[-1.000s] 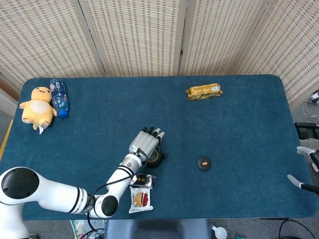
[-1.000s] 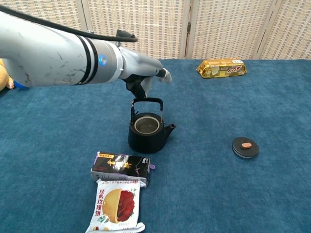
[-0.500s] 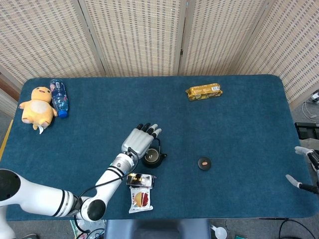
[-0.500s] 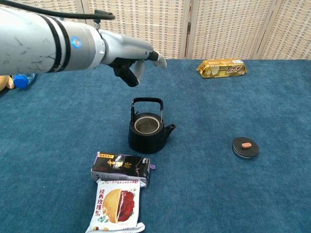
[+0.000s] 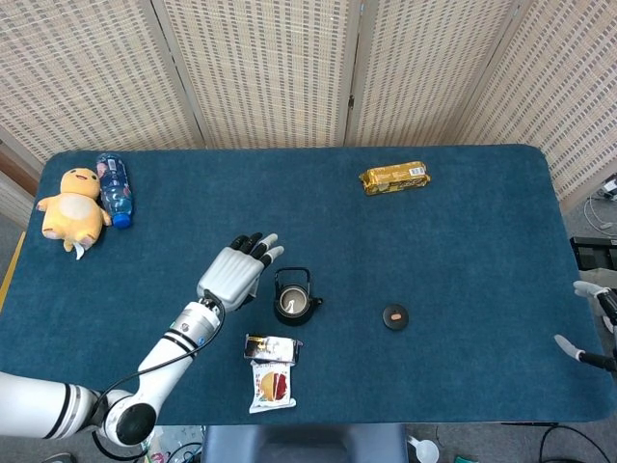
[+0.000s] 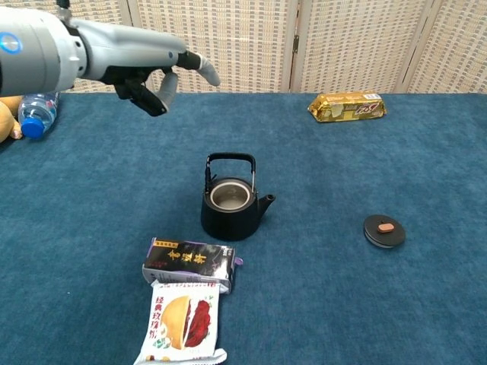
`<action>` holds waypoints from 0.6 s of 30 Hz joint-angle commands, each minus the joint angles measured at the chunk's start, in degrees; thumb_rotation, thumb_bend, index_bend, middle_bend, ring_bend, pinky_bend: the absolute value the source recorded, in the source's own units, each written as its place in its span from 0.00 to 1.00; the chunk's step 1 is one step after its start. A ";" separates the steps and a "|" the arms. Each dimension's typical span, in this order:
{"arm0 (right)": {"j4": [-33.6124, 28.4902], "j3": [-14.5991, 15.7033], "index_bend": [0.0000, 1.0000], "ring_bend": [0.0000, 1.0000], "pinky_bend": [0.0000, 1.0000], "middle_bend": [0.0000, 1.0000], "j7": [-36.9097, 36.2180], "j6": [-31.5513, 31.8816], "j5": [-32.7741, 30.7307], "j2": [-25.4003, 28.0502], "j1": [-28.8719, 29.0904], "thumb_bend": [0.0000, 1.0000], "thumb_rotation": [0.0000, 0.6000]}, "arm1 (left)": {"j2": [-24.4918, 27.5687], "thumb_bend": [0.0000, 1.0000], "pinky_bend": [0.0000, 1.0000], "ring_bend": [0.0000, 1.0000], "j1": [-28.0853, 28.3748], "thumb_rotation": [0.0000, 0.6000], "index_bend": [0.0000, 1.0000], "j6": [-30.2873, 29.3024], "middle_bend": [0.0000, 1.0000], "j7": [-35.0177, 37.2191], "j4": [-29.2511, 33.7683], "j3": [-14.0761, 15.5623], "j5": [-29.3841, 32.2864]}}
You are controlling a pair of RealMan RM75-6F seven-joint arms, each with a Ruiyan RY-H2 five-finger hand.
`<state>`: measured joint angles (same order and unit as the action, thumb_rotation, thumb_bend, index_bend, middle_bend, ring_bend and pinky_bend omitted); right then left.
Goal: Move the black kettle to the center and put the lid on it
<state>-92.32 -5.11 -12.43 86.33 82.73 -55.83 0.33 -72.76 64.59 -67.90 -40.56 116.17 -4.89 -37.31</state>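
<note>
The black kettle (image 5: 293,297) (image 6: 230,201) stands upright without its lid near the table's front middle, its handle raised and its spout pointing right. Its flat black lid (image 5: 394,316) (image 6: 384,230) with a brown knob lies on the cloth to the kettle's right, apart from it. My left hand (image 5: 236,272) (image 6: 152,76) hovers left of the kettle and above the table, fingers apart, holding nothing. Only a couple of spread fingertips of my right hand (image 5: 590,323) show at the far right edge, off the table and holding nothing.
A dark snack box (image 5: 273,348) (image 6: 189,262) and a white snack packet (image 5: 272,388) (image 6: 183,323) lie just in front of the kettle. A gold packet (image 5: 394,177) (image 6: 346,106) lies at the back right. A yellow plush toy (image 5: 72,207) and a water bottle (image 5: 114,188) (image 6: 34,114) sit at the far left.
My left hand has left the kettle's handle and drawn back up and to the left. The kettle and lid have stayed put.
</note>
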 commanded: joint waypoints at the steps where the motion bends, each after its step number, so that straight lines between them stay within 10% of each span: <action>1: -0.12 -0.16 0.26 0.24 0.27 0.32 0.44 -0.20 -0.38 -0.10 0.09 0.01 1.00 | 2.44 0.89 0.10 0.00 -3.12 1.00 0.14 -1.15 0.01 1.45 1.89 2.41 -4.93; 18: -0.89 -0.93 0.26 0.24 0.27 0.32 4.33 -1.22 -2.41 -1.13 0.71 0.01 1.00 | 9.74 0.87 0.10 0.00 -17.41 1.00 0.16 -5.04 0.01 6.50 4.77 12.71 -27.96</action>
<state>-93.17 -6.01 -8.23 85.17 80.39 -56.88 0.99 -64.16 48.53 -73.02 -35.33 120.47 6.59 -63.79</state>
